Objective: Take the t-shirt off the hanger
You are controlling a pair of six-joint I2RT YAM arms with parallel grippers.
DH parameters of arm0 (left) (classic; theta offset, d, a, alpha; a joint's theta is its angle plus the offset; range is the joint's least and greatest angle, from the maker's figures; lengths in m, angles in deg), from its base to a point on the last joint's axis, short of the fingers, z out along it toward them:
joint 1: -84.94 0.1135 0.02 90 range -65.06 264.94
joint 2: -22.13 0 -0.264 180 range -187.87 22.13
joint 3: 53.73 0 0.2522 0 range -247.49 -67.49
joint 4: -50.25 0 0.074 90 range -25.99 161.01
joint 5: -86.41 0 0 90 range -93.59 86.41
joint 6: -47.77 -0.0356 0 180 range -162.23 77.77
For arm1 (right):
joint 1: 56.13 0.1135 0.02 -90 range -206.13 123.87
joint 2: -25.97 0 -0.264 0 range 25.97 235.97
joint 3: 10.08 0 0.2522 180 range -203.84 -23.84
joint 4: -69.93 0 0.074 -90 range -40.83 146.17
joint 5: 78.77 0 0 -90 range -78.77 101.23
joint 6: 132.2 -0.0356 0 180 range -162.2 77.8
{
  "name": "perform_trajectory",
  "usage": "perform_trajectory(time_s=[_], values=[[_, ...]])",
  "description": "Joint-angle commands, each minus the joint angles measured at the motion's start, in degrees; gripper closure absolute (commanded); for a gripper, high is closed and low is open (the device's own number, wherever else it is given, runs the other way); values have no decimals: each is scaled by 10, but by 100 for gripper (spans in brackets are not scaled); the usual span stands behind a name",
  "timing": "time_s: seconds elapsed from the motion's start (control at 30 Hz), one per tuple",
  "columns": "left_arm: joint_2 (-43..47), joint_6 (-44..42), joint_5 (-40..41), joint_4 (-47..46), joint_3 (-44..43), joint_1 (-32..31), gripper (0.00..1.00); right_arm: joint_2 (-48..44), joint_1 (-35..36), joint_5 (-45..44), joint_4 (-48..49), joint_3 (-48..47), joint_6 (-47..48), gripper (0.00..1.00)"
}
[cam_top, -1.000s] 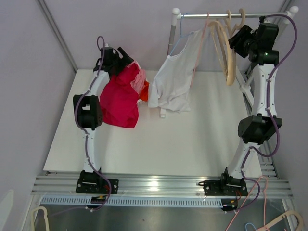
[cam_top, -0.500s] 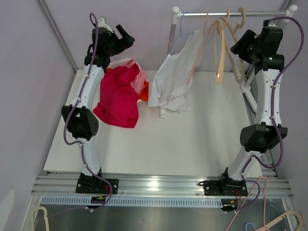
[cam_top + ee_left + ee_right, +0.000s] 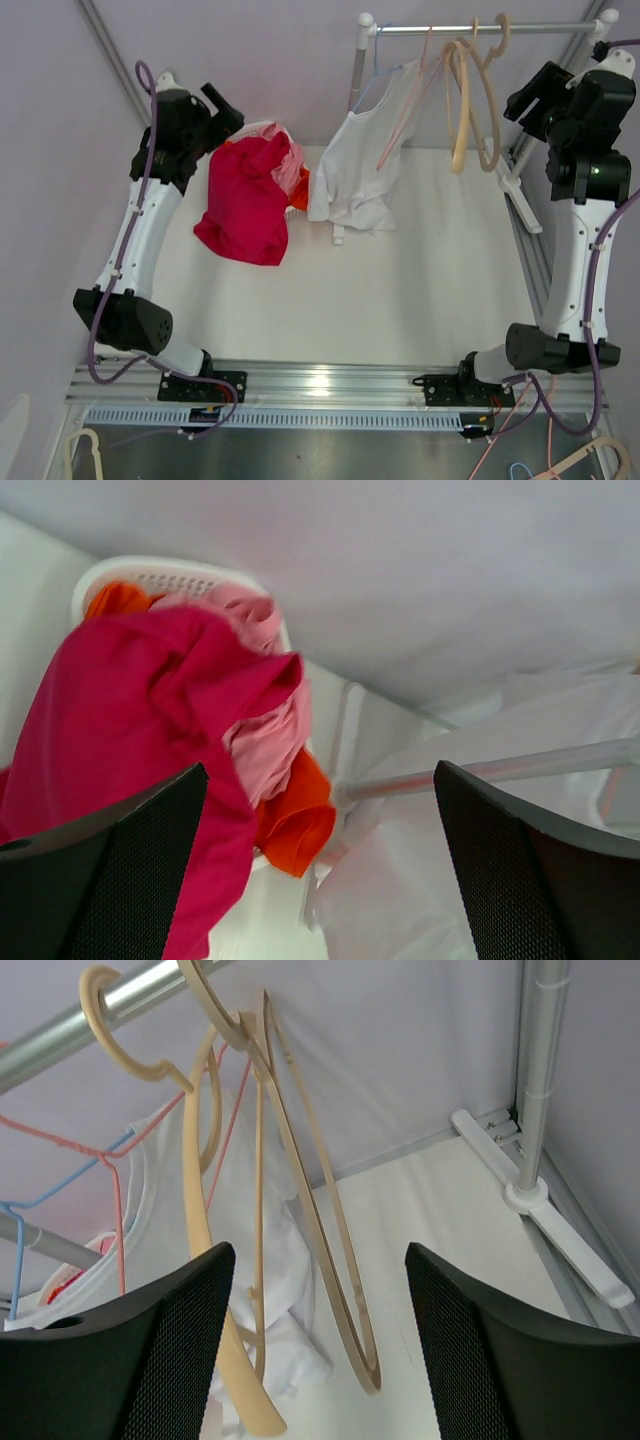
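Observation:
A white t-shirt (image 3: 362, 165) hangs on a thin wire hanger (image 3: 385, 80) from the metal rail (image 3: 480, 30), its hem on the table. It also shows in the left wrist view (image 3: 470, 820) and right wrist view (image 3: 150, 1210). My left gripper (image 3: 222, 105) is open and empty, raised at the far left above a pile of red and pink clothes (image 3: 250, 195). My right gripper (image 3: 528, 95) is open and empty, raised at the far right, beside two tan wooden hangers (image 3: 472, 100) that hang bare on the rail.
The clothes pile lies over a white basket (image 3: 150, 575) with an orange garment (image 3: 295, 820). The rack's upright pole (image 3: 357, 75) stands behind the shirt; its other pole (image 3: 535, 1070) and white foot (image 3: 560, 1230) stand at the right. Loose hangers lie below the near edge.
Both arms have risen and pulled outward: the left arm left the red clothes and swung left, the right arm backed away from the tan hangers, which still swing on the rail.

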Motion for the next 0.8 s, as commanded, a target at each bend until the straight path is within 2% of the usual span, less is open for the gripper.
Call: perform_trajectory(time_s=[0.0,0.07,0.13,0.17,0.37,0.53,0.57,0.63,0.77], values=[[57,70,31,29,154,27,0,-75,6,-22,27,67,1,26],[121,102,3,-20,298,48,0,-125,9,-14,43,122,-4,26],[173,139,-10,-93,363,62,0,-147,13,-15,44,143,-7,26],[186,149,-24,-111,441,74,1,-153,15,-13,39,149,-7,26],[222,231,-109,-230,581,122,1,-180,21,6,14,160,-4,26],[235,309,-127,-361,712,142,1,-200,22,6,12,180,2,26],[227,322,-139,-394,720,150,0,-202,22,6,9,181,5,26],[182,349,-166,-403,725,168,0,-208,22,6,5,184,9,26],[98,360,-160,-282,635,178,1,-220,22,6,9,199,14,25]])
